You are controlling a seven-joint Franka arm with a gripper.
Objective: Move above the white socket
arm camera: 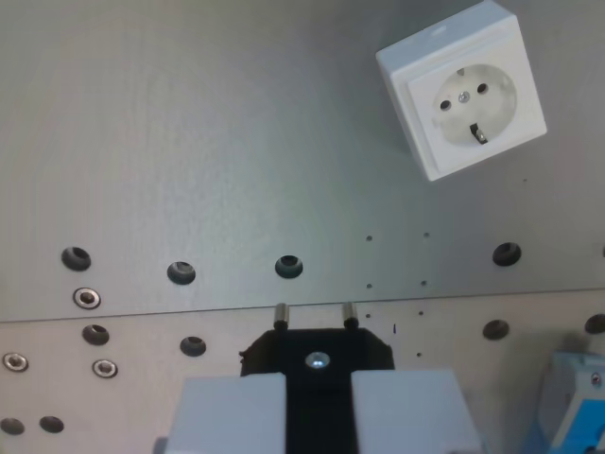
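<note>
pale blocky fingers (318, 409) grip black plug (317, 355); square glossy white socket (462, 90) upper right

The gripper (316, 416) fills the bottom middle of the wrist view, seen from above and pointing down at the desk (189, 142). Its two pale grey fingers (227, 411) run side by side up from the lower edge, one toward the wrist view's left and one toward its right. The jaws are closed on a black plug (317, 355), which sits in the narrow gap between them and sticks out past their ends. A silver screw shows on the plug's top face, and two metal pins project from its far end. No more of the arm is visible.
</note>
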